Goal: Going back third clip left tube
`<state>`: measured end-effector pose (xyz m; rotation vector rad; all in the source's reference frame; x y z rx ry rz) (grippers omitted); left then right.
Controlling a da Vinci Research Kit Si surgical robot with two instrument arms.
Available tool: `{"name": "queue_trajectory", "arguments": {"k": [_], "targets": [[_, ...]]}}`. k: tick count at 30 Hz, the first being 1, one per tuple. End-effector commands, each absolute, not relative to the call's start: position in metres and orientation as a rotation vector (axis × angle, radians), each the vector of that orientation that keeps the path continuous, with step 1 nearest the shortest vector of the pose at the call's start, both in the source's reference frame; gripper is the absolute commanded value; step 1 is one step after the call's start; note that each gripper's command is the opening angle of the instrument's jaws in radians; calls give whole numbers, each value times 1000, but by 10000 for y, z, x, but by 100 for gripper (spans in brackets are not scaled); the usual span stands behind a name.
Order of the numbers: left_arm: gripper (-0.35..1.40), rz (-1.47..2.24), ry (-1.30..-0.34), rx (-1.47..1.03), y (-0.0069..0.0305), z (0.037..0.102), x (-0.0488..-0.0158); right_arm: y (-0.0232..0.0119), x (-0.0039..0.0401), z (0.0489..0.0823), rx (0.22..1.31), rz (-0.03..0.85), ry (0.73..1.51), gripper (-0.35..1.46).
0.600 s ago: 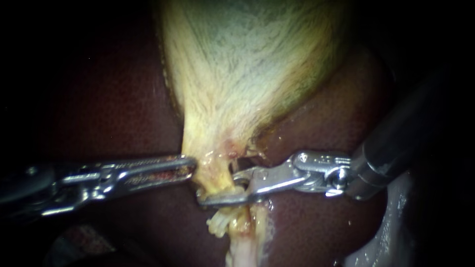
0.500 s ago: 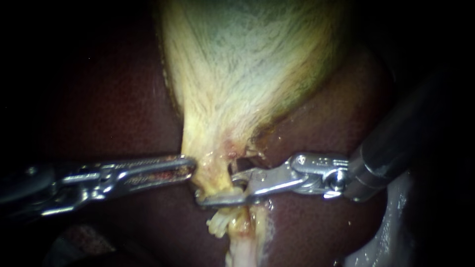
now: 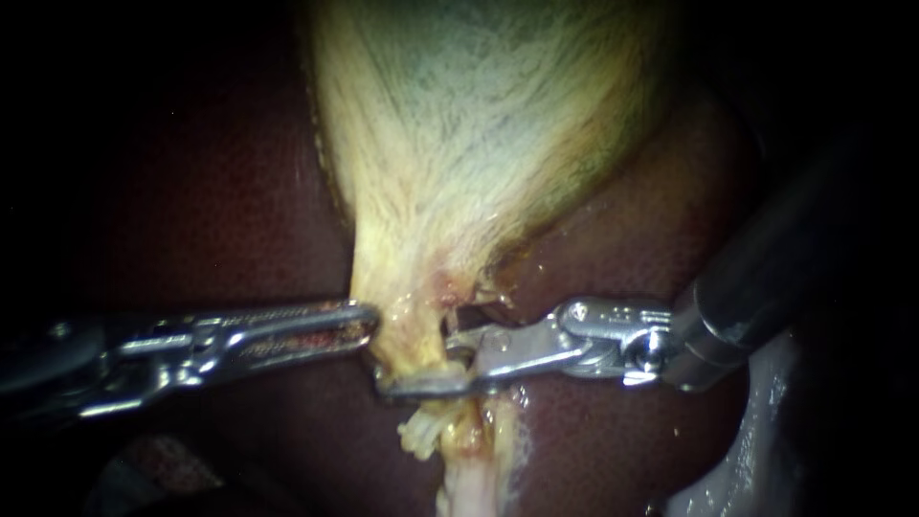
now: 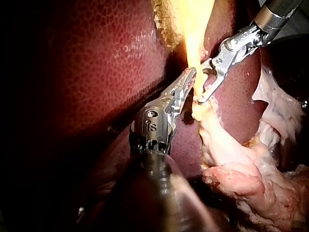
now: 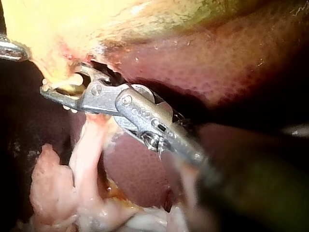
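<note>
The pale yellow gallbladder (image 3: 479, 144) narrows to a neck, and a pale tube (image 3: 467, 469) runs down from it. My right instrument (image 3: 419, 368) comes in from the right. Its jaws stand open around the tube just under the neck, one jaw on each side. The right wrist view shows those jaws (image 5: 63, 82) with yellowish tissue in the gap. My left instrument (image 3: 369, 325) lies level from the left, its jaws shut on the neck's left edge; the left wrist view shows its tip (image 4: 190, 77) pressed into the same tissue. A pale clip shows in the right jaws.
Dark red liver (image 3: 220, 191) surrounds the gallbladder on both sides. The ends of whitish clips already placed stick out beside the tube below the right jaws. Loose pink tissue (image 4: 251, 179) lies beyond the tube on the far side from my left instrument.
My right instrument has slid a few pixels to the left across the tube. The left instrument and the gallbladder have held still.
</note>
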<state>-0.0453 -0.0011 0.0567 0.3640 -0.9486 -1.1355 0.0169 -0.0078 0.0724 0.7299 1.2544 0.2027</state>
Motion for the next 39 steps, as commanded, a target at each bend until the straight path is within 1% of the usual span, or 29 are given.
{"name": "queue_trajectory", "arguments": {"k": [1, 9, 22, 28, 33, 39], "targets": [[-35, -1136, -949, 364, -11, 567, -453, -78, 169, 724, 728, 203, 1257, 45], [-35, -1136, -949, 364, -12, 567, -452, -77, 163, 729, 709, 176, 1267, 53], [-35, -1134, -949, 365, -12, 566, -450, -80, 126, 728, 698, 161, 1272, 55], [-35, -1134, -949, 366, -11, 567, -450, -80, 126, 726, 698, 162, 1272, 56], [-35, -1134, -949, 366, -12, 568, -448, -78, 103, 721, 695, 165, 1273, 56], [-35, -1133, -949, 366, -9, 574, -448, -63, 61, 705, 666, 202, 1271, 56]]}}
